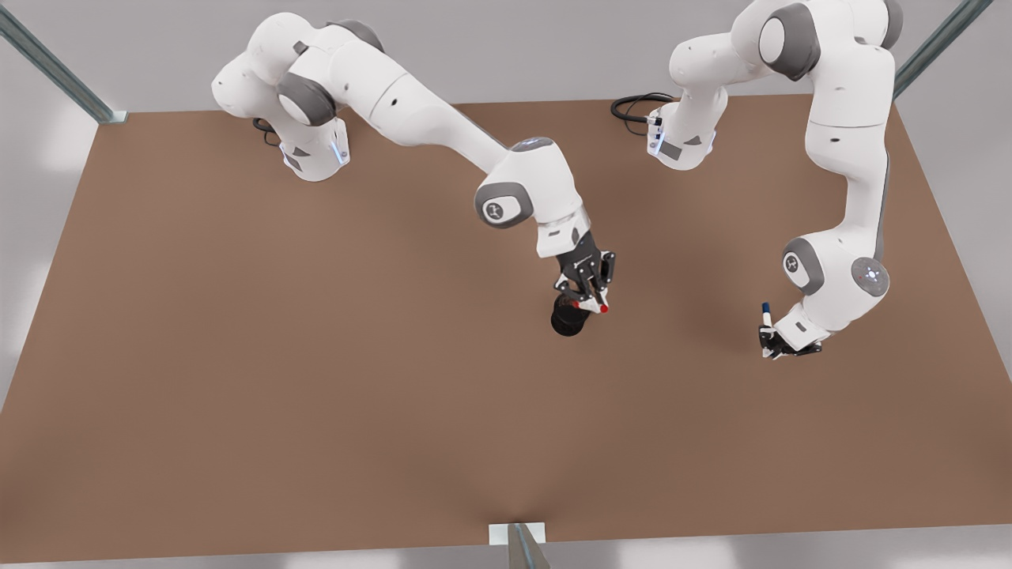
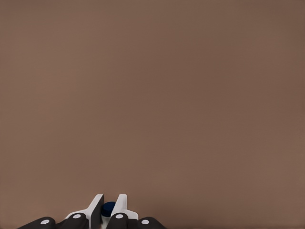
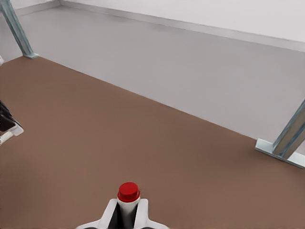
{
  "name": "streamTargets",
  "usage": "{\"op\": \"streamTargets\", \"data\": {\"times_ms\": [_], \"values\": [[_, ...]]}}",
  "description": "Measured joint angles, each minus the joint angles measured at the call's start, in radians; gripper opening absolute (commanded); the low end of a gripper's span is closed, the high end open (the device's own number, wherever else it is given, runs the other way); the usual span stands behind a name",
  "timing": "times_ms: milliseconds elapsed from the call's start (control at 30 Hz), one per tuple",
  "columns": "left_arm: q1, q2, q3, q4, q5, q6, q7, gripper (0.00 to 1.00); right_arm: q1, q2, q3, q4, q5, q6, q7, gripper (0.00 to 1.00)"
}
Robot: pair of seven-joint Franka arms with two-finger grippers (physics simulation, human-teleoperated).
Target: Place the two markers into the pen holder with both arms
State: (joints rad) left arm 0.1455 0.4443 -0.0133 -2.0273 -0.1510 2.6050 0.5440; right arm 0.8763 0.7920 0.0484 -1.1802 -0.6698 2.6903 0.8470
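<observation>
Black right tool (image 1: 589,304): at mid-surface in the front view, fingers clamped on the red marker; the right wrist view shows the same grip, with the white fingers (image 3: 108,214) pressed to both sides of the barrel.
Red marker (image 1: 591,305): held in the right tool, lying roughly level, one red end at the front view's right and the other end towards the holder; in the right wrist view its red end (image 3: 128,192) points away from the camera.
Holder (image 1: 568,319): black cup standing on the surface, just below the right tool in the front view, partly covered by it; whether the marker touches it, I cannot tell.
Left tool (image 1: 779,345): low, near the surface, towards the front view's right, well apart from the holder; fingers clamped on the blue marker, as the left wrist view shows with a finger (image 2: 95,206) on each side.
Blue marker (image 1: 765,314): gripped in the left tool, standing nearly upright in the front view, dark blue end on top; in the left wrist view its blue end (image 2: 108,208) sits between the fingers.
Surface (image 1: 316,356): brown, flat, with both arm bases along its far edge.
Frame: metal posts (image 3: 286,140) at the corners of the surface.
</observation>
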Motion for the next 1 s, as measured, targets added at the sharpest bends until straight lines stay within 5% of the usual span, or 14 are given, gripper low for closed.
{"op": "streamTargets", "data": {"times_ms": [233,267,300,433,467,600,633,667,833,1000], "values": [[0.001,-0.055,-0.002,0.024,-0.013,-0.031,-0.001,0.21,0.006,0.026,-0.004,-0.042,-0.123,0.040,0.141,0.21],[0.003,-0.089,-0.002,0.041,-0.014,-0.058,-0.001,0.21,0.011,0.025,-0.004,-0.071,-0.142,0.045,0.161,0.40],[0.005,-0.119,-0.002,0.060,-0.015,-0.090,-0.001,0.21,0.013,0.027,-0.003,-0.098,-0.170,0.048,0.183,0.96],[0.006,-0.169,-0.002,0.143,-0.026,-0.248,0.000,0.21,-0.051,-0.054,0.033,-0.195,-0.246,0.048,0.267,1.00],[0.004,-0.174,-0.003,0.158,-0.030,-0.288,0.000,0.21,-0.196,-0.130,0.146,-0.271,-0.256,0.041,0.283,1.00],[0.003,-0.182,-0.031,0.222,-0.095,-0.449,0.004,0.21,-0.945,-0.240,0.873,-0.351,-0.247,-0.177,0.276,1.00],[-0.001,-0.181,-0.051,0.234,-0.128,-0.484,0.005,0.21,-1.080,-0.298,0.953,-0.353,-0.173,-0.253,0.259,1.00],[-0.024,-0.171,-0.068,0.260,-0.162,-0.513,0.006,0.21,-1.137,-0.380,0.915,-0.343,-0.070,-0.338,0.236,1.00],[-0.263,-0.138,-0.086,0.296,-0.322,-0.519,0.010,0.21,-0.996,-0.686,0.211,-0.353,0.401,-0.755,0.036,1.00],[-0.395,-0.155,-0.087,0.259,-0.369,-0.419,0.001,0.21,-0.945,-0.394,0.103,-0.015,0.547,-0.969,-0.182,1.00]]}}
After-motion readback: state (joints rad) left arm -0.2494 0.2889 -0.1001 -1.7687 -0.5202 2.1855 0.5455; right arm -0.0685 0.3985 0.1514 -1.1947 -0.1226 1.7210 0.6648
